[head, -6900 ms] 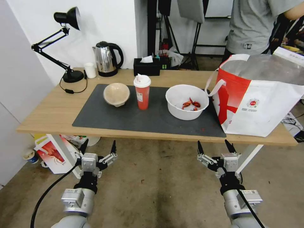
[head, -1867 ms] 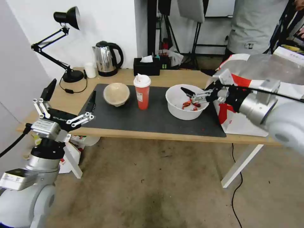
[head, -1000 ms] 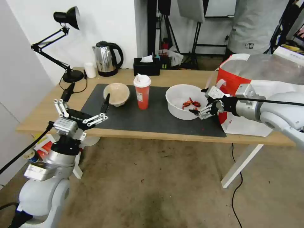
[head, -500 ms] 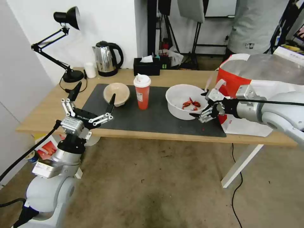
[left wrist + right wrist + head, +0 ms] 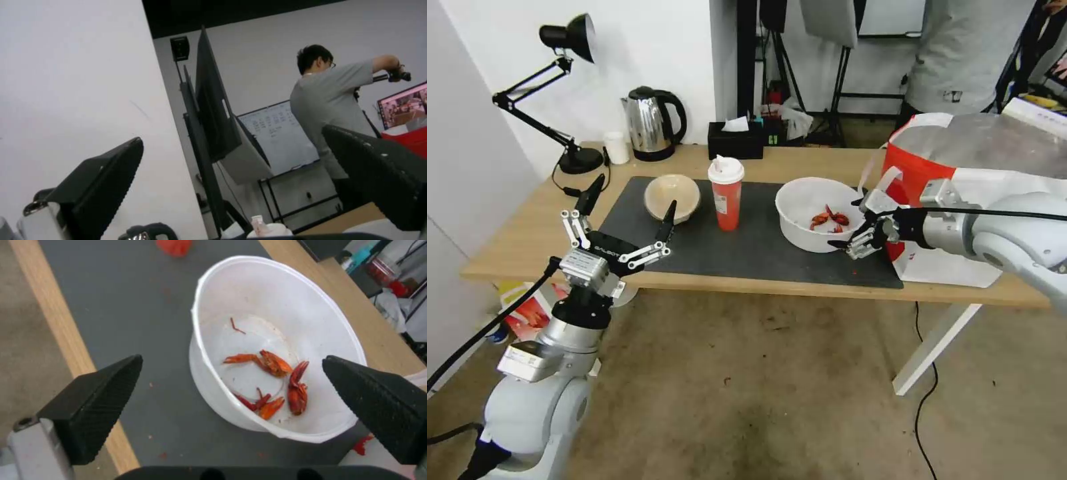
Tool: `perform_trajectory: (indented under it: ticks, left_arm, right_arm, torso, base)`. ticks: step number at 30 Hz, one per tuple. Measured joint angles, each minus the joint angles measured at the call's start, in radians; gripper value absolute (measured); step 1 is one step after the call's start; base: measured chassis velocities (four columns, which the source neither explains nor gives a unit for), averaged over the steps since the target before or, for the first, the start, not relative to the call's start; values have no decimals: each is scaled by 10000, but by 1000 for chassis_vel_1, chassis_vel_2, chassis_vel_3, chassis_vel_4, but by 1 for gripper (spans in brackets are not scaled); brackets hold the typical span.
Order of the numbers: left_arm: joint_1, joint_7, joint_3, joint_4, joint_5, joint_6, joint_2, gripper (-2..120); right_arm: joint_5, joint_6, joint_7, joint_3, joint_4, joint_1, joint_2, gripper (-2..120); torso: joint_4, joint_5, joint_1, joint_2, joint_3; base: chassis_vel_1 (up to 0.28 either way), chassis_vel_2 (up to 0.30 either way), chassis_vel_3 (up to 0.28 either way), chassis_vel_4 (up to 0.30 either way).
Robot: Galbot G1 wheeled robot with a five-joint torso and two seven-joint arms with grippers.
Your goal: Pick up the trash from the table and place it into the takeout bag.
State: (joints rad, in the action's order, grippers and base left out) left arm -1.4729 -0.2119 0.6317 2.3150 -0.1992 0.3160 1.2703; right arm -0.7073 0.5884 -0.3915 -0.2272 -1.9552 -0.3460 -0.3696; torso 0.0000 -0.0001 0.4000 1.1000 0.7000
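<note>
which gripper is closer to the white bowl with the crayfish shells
Right. The right gripper is open at the white bowl's rim, beside the takeout bag. The left gripper hangs open near the beige bowl.

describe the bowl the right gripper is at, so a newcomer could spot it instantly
On the light-wood table lies a dark grey mat; at its end nearest the takeout bag sits the wide white bowl, with the open right gripper at its rim. Unlike the beige bowl and red cup, it holds red crayfish shells.
</note>
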Motion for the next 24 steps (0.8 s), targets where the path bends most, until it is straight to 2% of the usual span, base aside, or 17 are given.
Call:
perform_trajectory:
  ticks: [24]
  left_arm:
    - [-14, -5, 105, -21, -12, 49, -3, 100]
  right_arm:
    - [287, -21, -126, -1537, 1300, 1394, -1291, 100]
  torso:
    - [1, -1, 0, 0, 0]
  base:
    - [0, 0, 0, 0]
